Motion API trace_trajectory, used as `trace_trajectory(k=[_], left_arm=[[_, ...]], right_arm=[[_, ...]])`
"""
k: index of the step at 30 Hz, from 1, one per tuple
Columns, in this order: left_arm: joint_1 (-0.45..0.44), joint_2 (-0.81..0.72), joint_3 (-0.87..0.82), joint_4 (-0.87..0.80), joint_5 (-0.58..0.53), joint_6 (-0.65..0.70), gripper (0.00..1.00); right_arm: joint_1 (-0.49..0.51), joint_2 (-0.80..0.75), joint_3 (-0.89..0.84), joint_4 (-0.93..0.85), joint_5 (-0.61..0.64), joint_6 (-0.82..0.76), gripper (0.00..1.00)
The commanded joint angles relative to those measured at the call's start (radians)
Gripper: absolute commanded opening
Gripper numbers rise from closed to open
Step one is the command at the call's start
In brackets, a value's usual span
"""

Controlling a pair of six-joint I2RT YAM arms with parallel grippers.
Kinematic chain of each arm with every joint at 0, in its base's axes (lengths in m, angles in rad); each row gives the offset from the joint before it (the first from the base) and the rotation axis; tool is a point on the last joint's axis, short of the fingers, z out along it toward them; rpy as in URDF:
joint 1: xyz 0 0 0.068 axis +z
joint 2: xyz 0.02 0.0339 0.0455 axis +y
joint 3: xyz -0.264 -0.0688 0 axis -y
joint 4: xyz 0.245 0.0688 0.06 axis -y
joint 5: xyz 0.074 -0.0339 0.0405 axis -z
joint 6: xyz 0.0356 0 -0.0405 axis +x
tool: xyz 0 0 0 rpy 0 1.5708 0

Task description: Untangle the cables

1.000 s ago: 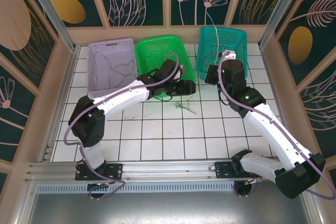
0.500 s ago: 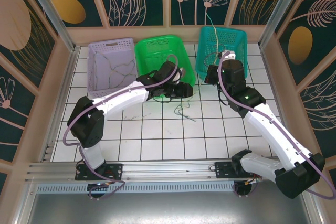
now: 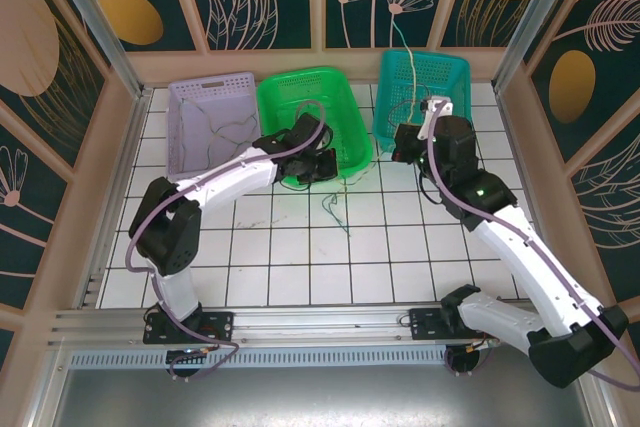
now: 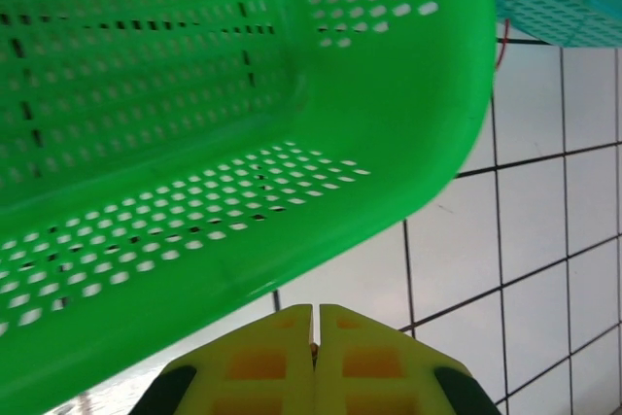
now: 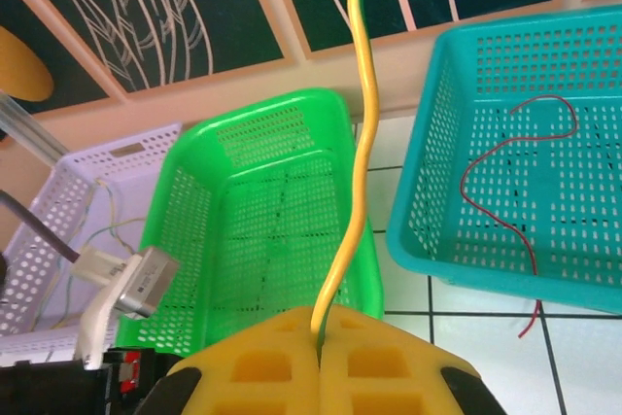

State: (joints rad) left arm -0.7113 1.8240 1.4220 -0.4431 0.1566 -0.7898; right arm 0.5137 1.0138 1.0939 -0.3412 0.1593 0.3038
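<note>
My left gripper (image 3: pixel 328 165) hovers at the green basket's (image 3: pixel 300 77) front right corner. Its yellow fingers (image 4: pixel 267 362) are shut, and a sliver of thin cable shows between them. A dark thin cable (image 3: pixel 335 209) trails from it down onto the tiles. My right gripper (image 3: pixel 402 142) is by the teal basket (image 3: pixel 460 62). In the right wrist view this gripper (image 5: pixel 319 318) is shut on a yellow-green cable (image 5: pixel 360 143) that rises straight up. A red cable (image 5: pixel 505 157) lies in the teal basket (image 5: pixel 428 201). Pale cables (image 3: pixel 225 137) lie in the purple basket (image 3: pixel 185 97).
The three baskets stand in a row along the back wall. The green basket's wall (image 4: pixel 389 94) hangs close above the left fingers. Patterned panels and a metal post (image 3: pixel 85 7) enclose the white tiled floor (image 3: pixel 300 257).
My left gripper has shut and drawn back left toward the green basket, pulling the thin cable on the tiles with it. The right arm has barely shifted.
</note>
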Motion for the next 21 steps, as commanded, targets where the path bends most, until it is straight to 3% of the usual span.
trace_trajectory(k=[1,13,21], left_arm=[[0.009,-0.041,-0.042,-0.111,-0.062,0.010,0.00],[0.016,-0.173,-0.232,-0.144,-0.155,-0.023,0.00],[0.027,-0.244,-0.347,-0.139,-0.188,-0.048,0.00]], right_arm=[[0.003,-0.049,0.090,0.033,-0.007,-0.006,0.00],[-0.015,-0.068,0.146,0.073,0.043,-0.034,0.00],[-0.080,-0.089,0.137,0.096,0.065,0.006,0.00]])
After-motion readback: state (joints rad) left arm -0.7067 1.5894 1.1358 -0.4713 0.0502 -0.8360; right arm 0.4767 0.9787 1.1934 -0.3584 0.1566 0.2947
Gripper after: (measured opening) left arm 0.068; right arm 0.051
